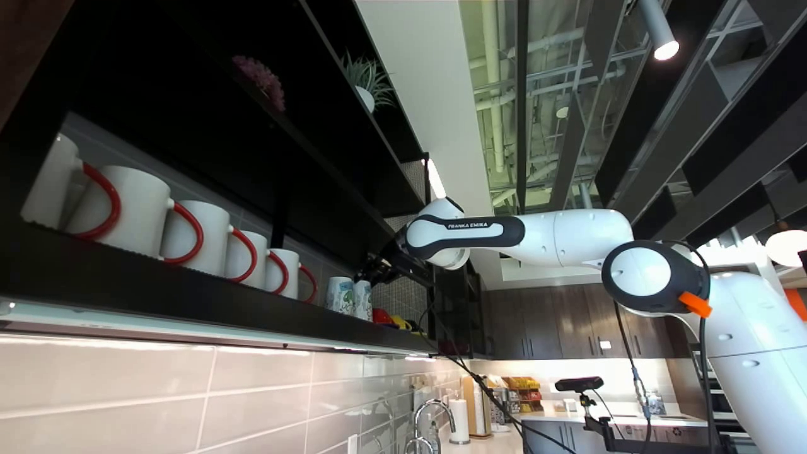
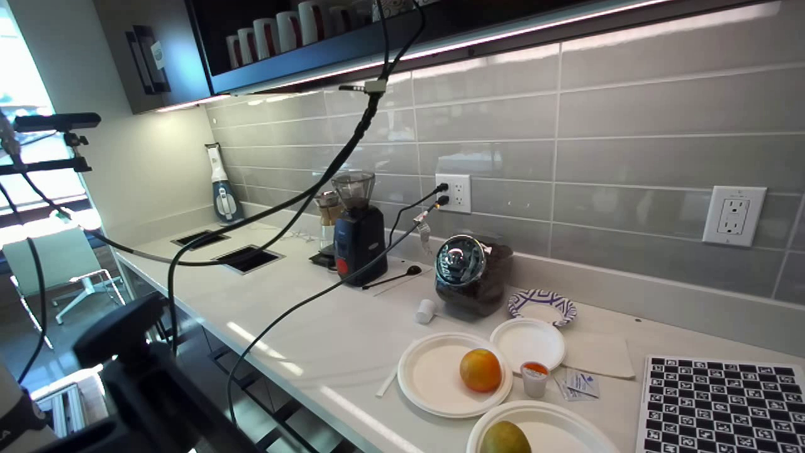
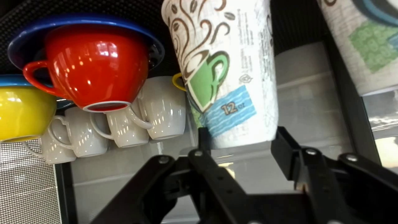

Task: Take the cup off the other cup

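A white paper cup (image 3: 230,102) with a green coffee-cup print and "12 oz" mark fills the middle of the wrist view, which is upside down. It stands rim down on the dark shelf and also shows in an exterior view (image 1: 362,301). My gripper (image 3: 242,137) is around its narrow upper end, one finger touching each side, and appears shut on it; the gripper also shows in an exterior view (image 1: 364,277). A matching paper cup (image 3: 370,49) stands beside it and shows in an exterior view (image 1: 340,295). I cannot tell whether another cup is nested under the held one.
A red cup (image 3: 96,65) on a blue saucer stands close beside the paper cup, then a yellow cup (image 3: 26,112). White mugs (image 3: 166,107) are nearby. Mugs with red handles (image 1: 139,205) line the shelf (image 1: 189,290). Another shelf board is just above the gripper.
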Robot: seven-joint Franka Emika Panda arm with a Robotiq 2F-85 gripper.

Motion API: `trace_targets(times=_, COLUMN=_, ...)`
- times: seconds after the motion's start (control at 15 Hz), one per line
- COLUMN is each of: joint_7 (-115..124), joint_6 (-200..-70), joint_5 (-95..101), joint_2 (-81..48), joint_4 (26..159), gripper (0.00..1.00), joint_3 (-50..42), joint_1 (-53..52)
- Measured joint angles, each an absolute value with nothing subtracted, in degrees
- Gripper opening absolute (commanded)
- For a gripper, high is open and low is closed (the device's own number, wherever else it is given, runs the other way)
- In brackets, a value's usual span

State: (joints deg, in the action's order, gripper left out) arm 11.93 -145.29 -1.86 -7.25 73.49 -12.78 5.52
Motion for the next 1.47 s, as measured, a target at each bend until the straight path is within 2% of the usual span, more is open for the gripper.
trace_targets(times=0.2, joint_7=11.93, joint_6=-144.97, joint_5=-1.86, joint_2=-7.48, joint_4=73.55, gripper=0.32, joint_3=-12.78, joint_1=5.61)
trace_targets(times=0.27, joint_7=11.93, joint_6=-144.93, joint_5=-1.86, joint_2=-7.53, joint_4=73.58, gripper=0.42, joint_3=-12.78, joint_1=5.65)
trace_targets(times=0.33, joint_7=11.93, joint_6=-144.90, joint_5=-1.86, joint_2=-7.57, joint_4=73.63, gripper=0.77, joint_3=-12.78, joint_1=5.69)
trace_targets(times=0.4, joint_7=11.93, joint_6=-144.86, joint_5=-1.86, joint_2=-7.59, joint_4=73.68, gripper=0.80, joint_3=-12.78, joint_1=5.74)
trace_targets(times=0.6, joint_7=11.97, joint_6=-144.61, joint_5=-1.86, joint_2=-7.62, joint_4=73.75, gripper=0.98, joint_3=-12.79, joint_1=5.84)
trace_targets(times=1.47, joint_7=13.29, joint_6=-144.67, joint_5=-0.56, joint_2=-4.45, joint_4=75.03, gripper=1.00, joint_3=-13.78, joint_1=5.91)
